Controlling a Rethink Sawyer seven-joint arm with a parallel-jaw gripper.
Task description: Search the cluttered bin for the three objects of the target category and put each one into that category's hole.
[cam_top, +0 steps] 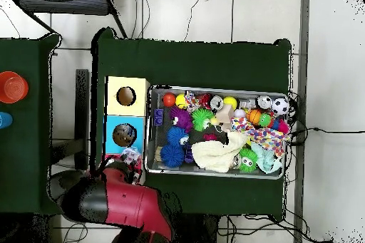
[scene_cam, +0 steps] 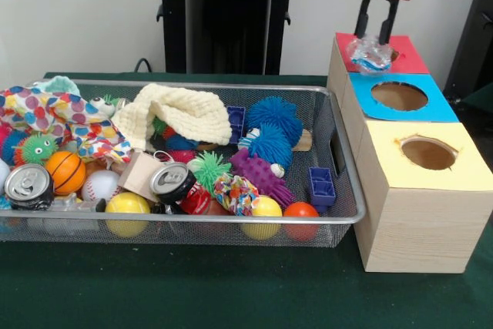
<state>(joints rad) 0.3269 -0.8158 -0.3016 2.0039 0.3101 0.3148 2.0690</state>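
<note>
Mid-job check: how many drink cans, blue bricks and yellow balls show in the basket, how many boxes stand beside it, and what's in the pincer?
Drink cans: 2
Blue bricks: 2
Yellow balls: 2
Boxes: 3
Crumpled plastic piece in the pincer: 1
Total: 10

Red-topped box (scene_cam: 408, 58), cream cloth (scene_cam: 185, 113)

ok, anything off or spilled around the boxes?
Nothing spilled. The tool holds a crumpled clear plastic bottle beside the red-topped box's round hole. Clutter stays inside the silver wire-mesh bin.
</note>
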